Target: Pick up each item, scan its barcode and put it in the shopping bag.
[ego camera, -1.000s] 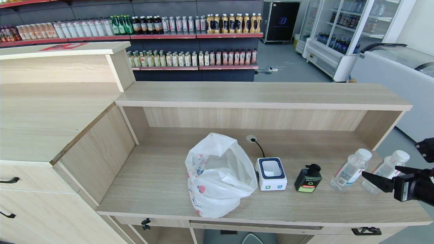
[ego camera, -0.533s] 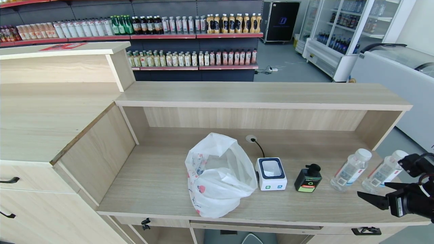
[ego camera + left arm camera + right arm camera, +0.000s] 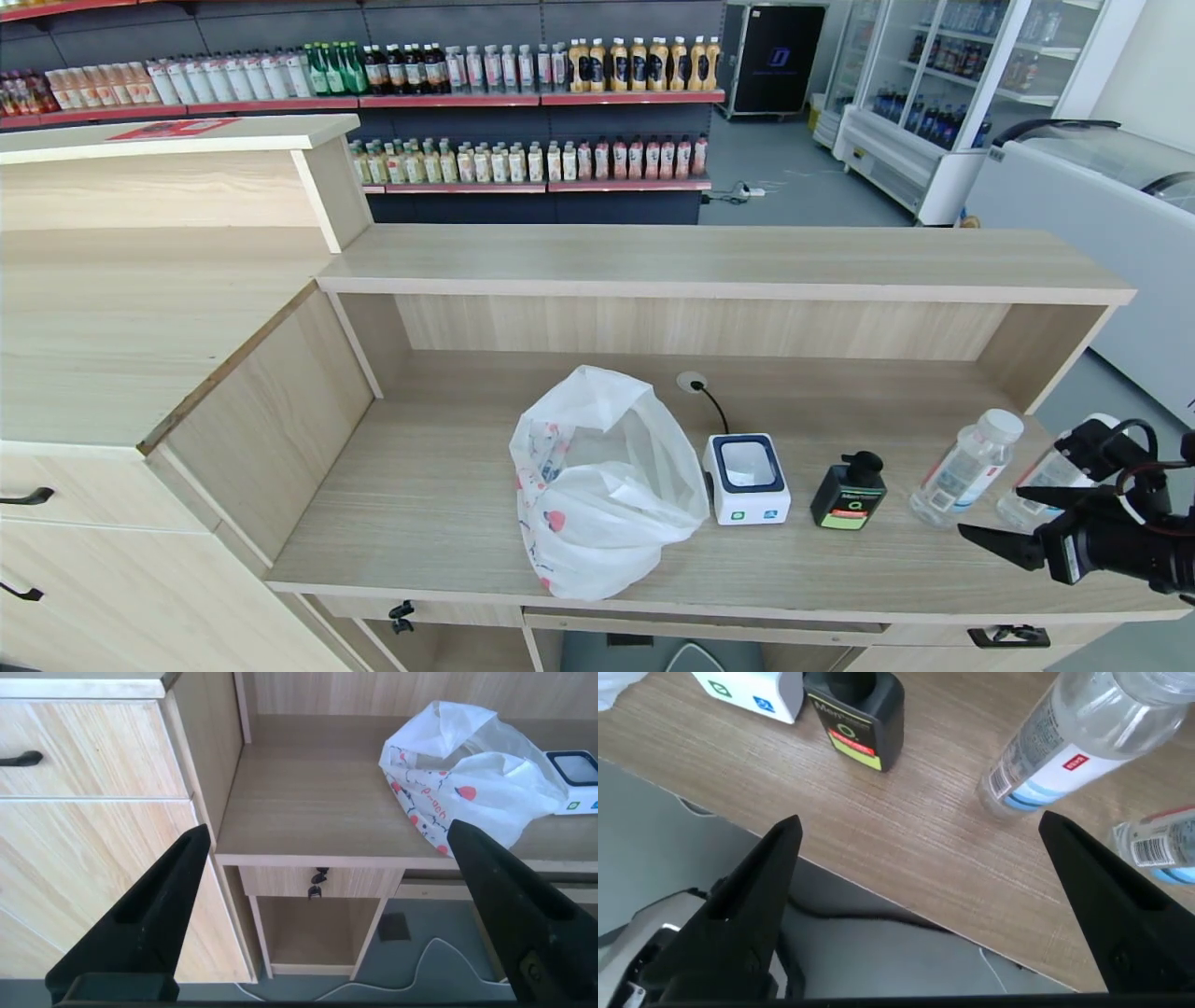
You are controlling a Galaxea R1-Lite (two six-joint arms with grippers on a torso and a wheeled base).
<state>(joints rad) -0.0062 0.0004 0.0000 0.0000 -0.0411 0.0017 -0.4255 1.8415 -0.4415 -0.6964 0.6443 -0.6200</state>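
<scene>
My right gripper [image 3: 990, 511] hangs over the near right corner of the light wooden counter [image 3: 448, 504], arm reaching in from the right, fingers spread wide and empty. Just behind it stands a clear plastic water bottle with a white cap [image 3: 966, 467] and a second clear bottle [image 3: 1032, 481], partly hidden by the arm. Leftward come a black pump bottle [image 3: 848, 497], a white box-shaped barcode scanner [image 3: 745, 478] and a white plastic shopping bag with red prints [image 3: 602, 485], its mouth open. My left gripper [image 3: 327, 831] is high before the counter's left front, also spread and empty.
</scene>
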